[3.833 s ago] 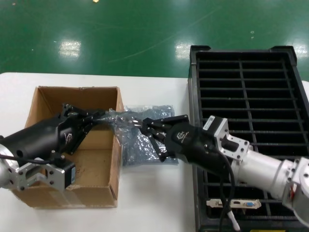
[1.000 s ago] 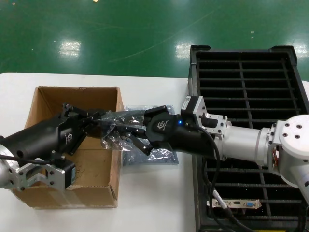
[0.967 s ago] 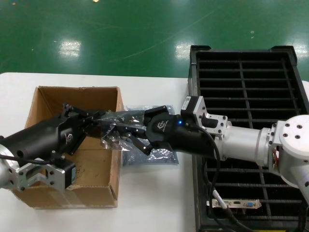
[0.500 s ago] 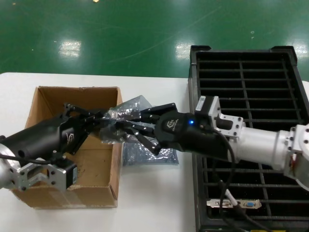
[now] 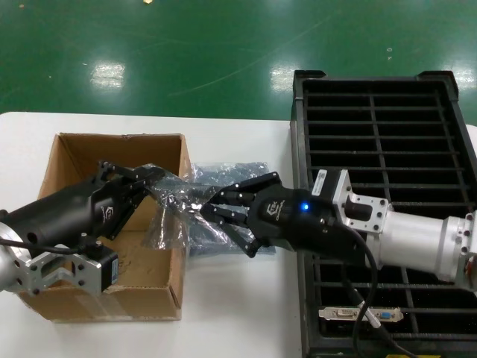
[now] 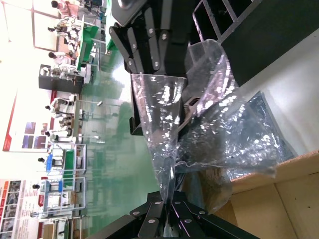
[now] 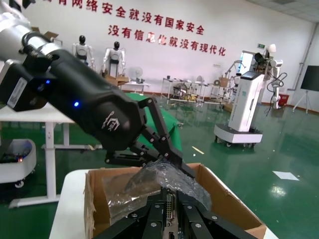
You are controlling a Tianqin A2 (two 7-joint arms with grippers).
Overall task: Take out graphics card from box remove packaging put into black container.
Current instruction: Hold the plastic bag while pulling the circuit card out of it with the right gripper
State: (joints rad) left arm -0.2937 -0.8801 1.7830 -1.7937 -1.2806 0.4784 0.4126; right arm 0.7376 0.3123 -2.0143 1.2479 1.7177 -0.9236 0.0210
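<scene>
The left tool (image 5: 153, 179) is closed on one end of the bag (image 5: 170, 212), above the right wall of the box (image 5: 112, 224). The right tool (image 5: 212, 211) is clamped on the bracket end of the graphics card (image 7: 170, 209), which sits at the bag mouth. The bag is thin, slick and limp; it deforms under pull. The card is rigid and fragile: grip only the metal bracket or board edge. The black container (image 5: 380, 149) stands on the worktop (image 5: 238, 313) under the right arm.
</scene>
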